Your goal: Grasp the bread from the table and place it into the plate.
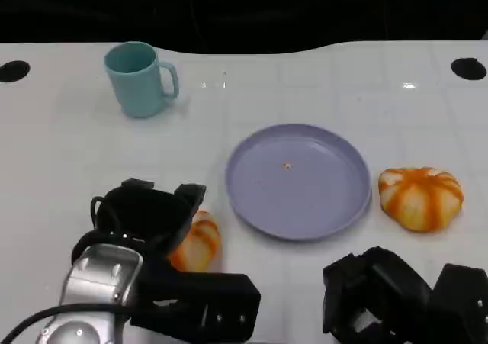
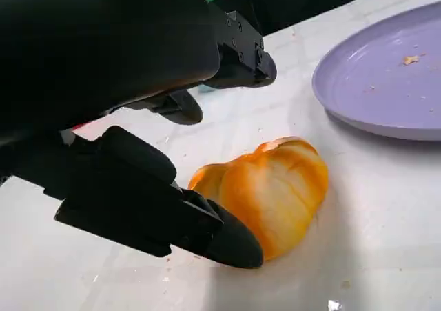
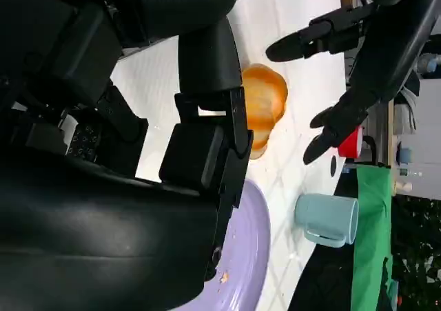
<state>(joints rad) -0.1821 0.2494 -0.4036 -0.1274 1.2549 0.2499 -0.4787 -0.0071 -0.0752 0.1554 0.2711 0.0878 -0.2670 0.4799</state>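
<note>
— Head view first: where is the bread?

— One orange-striped bread lies on the white counter, just left of the lavender plate and not on it. The left hand is over its left side and hides part of it.

— Is that hand gripping it?

— Not that I can see. In the left wrist view the fingers are spread apart around the bread: one lower fingertip lies at the loaf's near edge, seemingly touching it, while the upper ones reach over it with a clear gap. The loaf rests on the counter.

— And the other side?

— A second orange-striped bun sits on the counter just right of the plate, close to its rim. The right hand is low at the near edge, well short of that bun and holding nothing. Whether its fingers are apart or curled, I cannot tell.

— Anything else on the counter?

— A teal mug stands upright at the far left, well apart from the plate. The plate carries a small crumb near its middle.
</note>
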